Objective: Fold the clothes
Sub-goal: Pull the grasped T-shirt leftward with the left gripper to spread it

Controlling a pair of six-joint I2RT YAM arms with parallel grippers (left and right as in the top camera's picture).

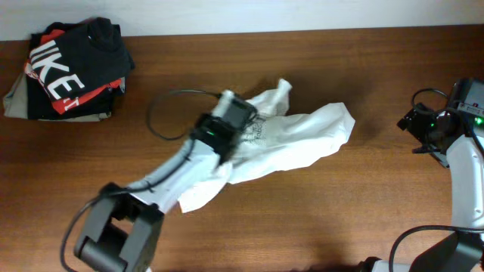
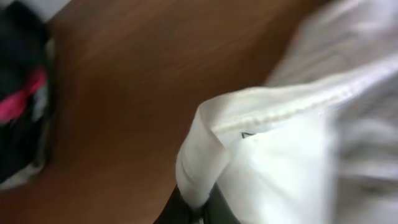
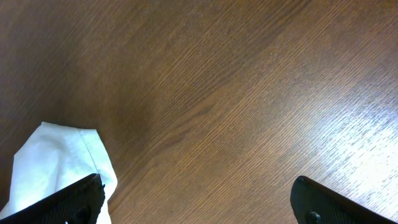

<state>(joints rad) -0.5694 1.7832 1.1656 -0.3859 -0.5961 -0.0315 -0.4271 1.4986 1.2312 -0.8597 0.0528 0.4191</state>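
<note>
Pinching one T-shirt (image 1: 310, 132), left gripper (image 1: 243, 121); right gripper (image 3: 196, 188) spread.

You see a white shirt (image 1: 302, 136) lying bunched up in the middle of the brown table (image 1: 340, 219). It is not flat. One end pokes up toward the far side and one end trails down to the near left. Your left arm (image 1: 178, 166) reaches in from the near left, and the left gripper (image 1: 243, 125) holds part of the shirt up off the table. Its fingers are hidden. A black cable (image 1: 159, 113) loops in the air just left of it. Your right gripper (image 1: 412, 125) is at the right edge, well apart from the shirt. In the far left corner a black shirt (image 1: 83, 57) with white letters lies on a grey one (image 1: 19, 102).
</note>
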